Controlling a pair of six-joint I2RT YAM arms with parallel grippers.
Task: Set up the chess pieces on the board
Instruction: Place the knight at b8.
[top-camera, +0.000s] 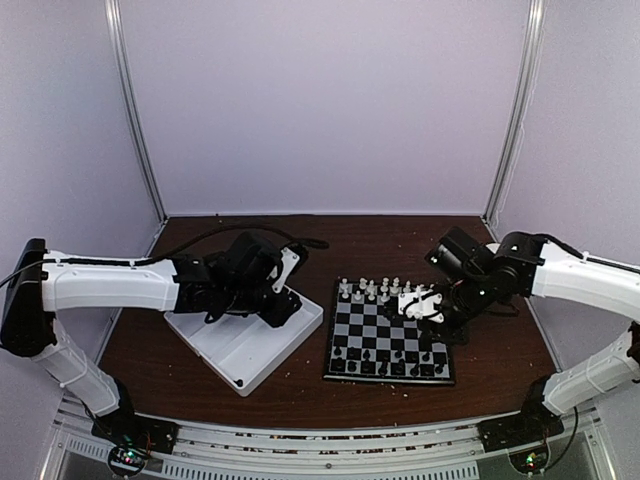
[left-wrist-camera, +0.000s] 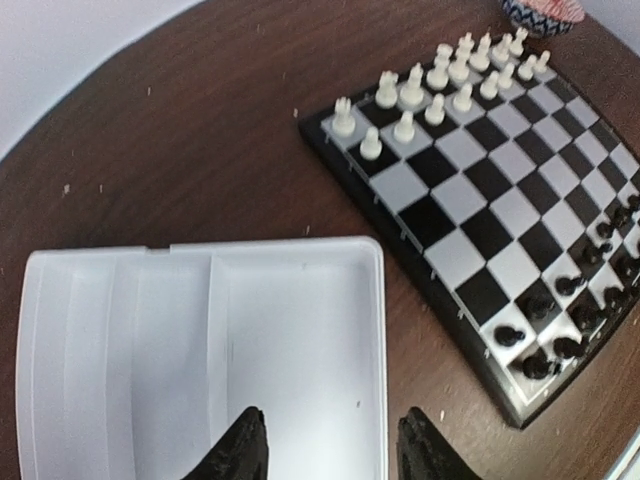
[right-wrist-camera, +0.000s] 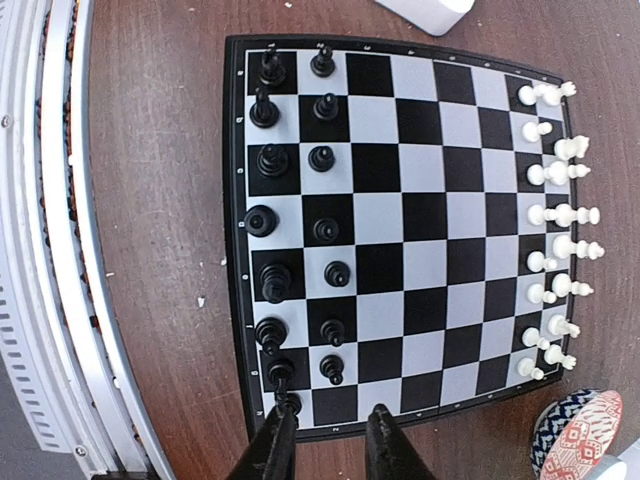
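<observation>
Many knobby chess pieces (right-wrist-camera: 276, 283) line the checkered board (right-wrist-camera: 400, 215).

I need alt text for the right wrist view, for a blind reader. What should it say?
A chessboard seen from above, with black pieces in two rows along its left edge and white pieces in two rows along its right edge. The right gripper, jaws slightly apart, hangs over its lower left corner.

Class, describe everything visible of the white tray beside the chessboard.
The white tray is a shallow rectangle, plastic by its look, with a raised rim and a low ridge dividing two compartments, both bare where visible but for a small black chess piece in the near corner. It lies flat on the table, left of the board, with a gap between. The left claw hangs above it.
</observation>
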